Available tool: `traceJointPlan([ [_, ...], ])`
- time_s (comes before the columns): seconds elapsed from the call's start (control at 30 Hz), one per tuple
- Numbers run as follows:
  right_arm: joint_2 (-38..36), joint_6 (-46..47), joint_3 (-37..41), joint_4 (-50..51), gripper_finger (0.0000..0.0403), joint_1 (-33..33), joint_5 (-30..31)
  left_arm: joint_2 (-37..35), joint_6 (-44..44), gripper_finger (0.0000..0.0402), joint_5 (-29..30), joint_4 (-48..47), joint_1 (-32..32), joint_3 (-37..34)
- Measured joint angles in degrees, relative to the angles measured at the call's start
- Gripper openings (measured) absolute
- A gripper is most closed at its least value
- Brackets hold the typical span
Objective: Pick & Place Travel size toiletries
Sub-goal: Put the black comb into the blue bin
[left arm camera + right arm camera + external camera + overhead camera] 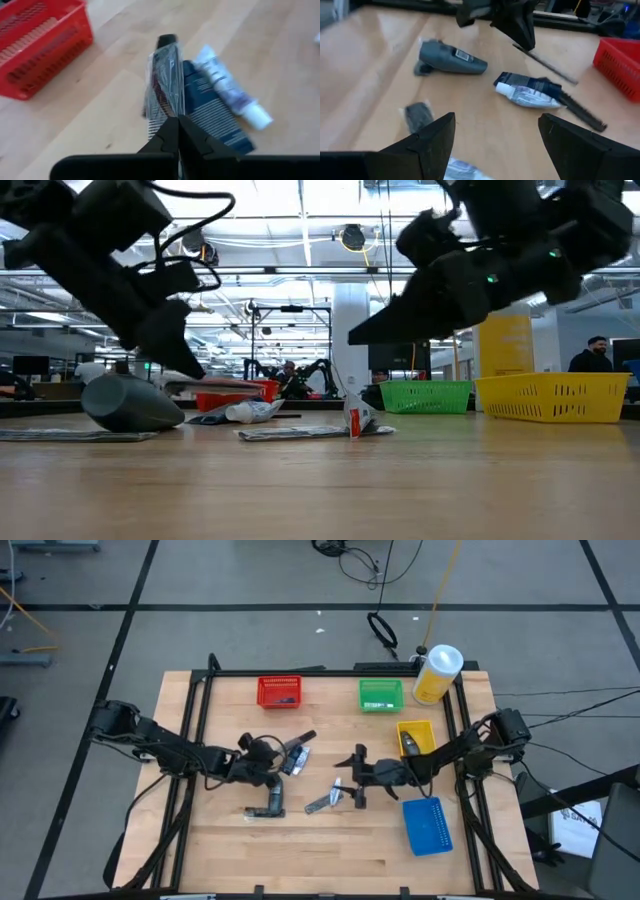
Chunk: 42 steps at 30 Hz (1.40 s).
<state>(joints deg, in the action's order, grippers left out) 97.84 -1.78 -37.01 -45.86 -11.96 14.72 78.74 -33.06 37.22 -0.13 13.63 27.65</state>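
The left claw (177, 131) pinched a flat silvery sachet (165, 75) clear of the counter (330, 840); the right claw (496, 137) hung spread wide above the counter.

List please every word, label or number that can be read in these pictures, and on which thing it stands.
None can be read.
Grey tube: a white label, print too blurred.
White-capped tube: purple print, too blurred.
Dark blue sachet: only fine stripes, no legible words.
Yellow bottle: no text legible.
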Motion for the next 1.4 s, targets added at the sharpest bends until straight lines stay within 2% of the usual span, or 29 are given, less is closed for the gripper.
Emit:
traceJointPlan([
  [0.3, 0.0, -26.0, -12.7, 15.3, 0.0276, 3.4, 0.0, 0.0, 3.3, 0.0000, -7.7, 9.1, 0.0, 1.3],
  [0.43, 0.4, -33.1, -15.8, 20.6, 0.0276, 4.8, 0.0, 0.0, 3.8, 0.0000, -10.5, 13.5, 0.0, 1.3],
  [0.57, 2.7, -36.7, -16.8, 21.2, 0.0276, 5.6, -0.2, 0.0, 4.3, 0.0000, -12.7, 17.1, 0.0, 1.3],
  [0.67, 5.0, -36.9, -17.2, 20.3, 0.0266, 5.6, -1.2, 0.0, 5.2, 0.0000, -14.6, 18.8, -0.2, 1.3],
  [0.8, 7.1, -36.6, -17.2, 17.0, 0.0228, 5.6, 1.7, 0.0, 5.8, 0.0000, -16.3, 20.1, -0.2, 1.3],
  [0.97, 7.1, -35.7, -17.2, 16.9, 0.0161, 6.0, 1.9, 0.0, 5.9, 0.0000, -16.4, 20.2, -0.2, 1.3],
  [1.17, 6.9, -33.3, -17.2, 17.7, 0.0059, 6.3, 2.0, 0.0, 6.7, 0.0007, -16.1, 20.3, -0.2, 1.3],
  [1.27, 7.0, -30.7, -17.1, 20.9, 0.0013, 5.7, 2.0, 0.0, 9.9, 0.0023, -14.5, 21.5, -0.3, 1.3],
  [1.4, 6.5, -22.6, -17.1, 26.6, 0.0018, 3.8, 8.1, -1.1, 15.1, 0.0076, -13.9, 22.8, -2.0, 1.3],
])
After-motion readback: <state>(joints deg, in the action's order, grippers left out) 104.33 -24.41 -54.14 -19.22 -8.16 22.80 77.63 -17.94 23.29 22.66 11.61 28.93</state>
